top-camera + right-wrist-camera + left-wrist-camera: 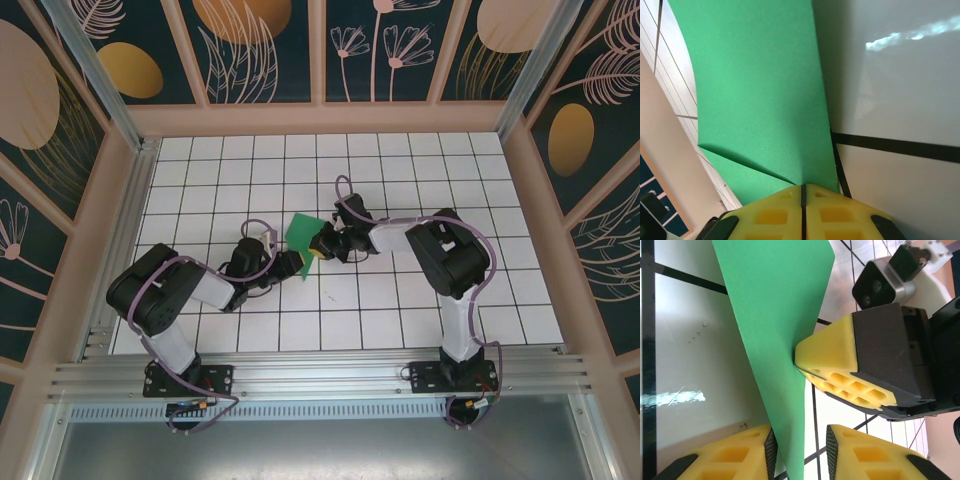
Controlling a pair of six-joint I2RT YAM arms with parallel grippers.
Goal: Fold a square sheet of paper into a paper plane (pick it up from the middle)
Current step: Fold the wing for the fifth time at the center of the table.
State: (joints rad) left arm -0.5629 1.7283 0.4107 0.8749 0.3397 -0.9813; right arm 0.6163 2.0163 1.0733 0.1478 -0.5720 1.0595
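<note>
The green sheet of paper (298,236) is folded into a tapering, pointed shape and held off the tiled table (420,180) near its middle. My right gripper (803,188) is shut on its edge, where a fold line runs into the yellow fingers (832,357). The narrow end of the paper (790,435) hangs down between the fingers of my left gripper (801,441). That gripper is open, with the paper close to its left pad (771,442) and a clear gap to the right pad. In the top view both grippers, left (292,264) and right (322,247), meet at the paper.
White tiles with black lines cover the table. Pink frame walls (320,118) close it in at the back and sides, and a metal rail (320,375) runs along the front. The right wrist camera (875,285) sits close above the paper.
</note>
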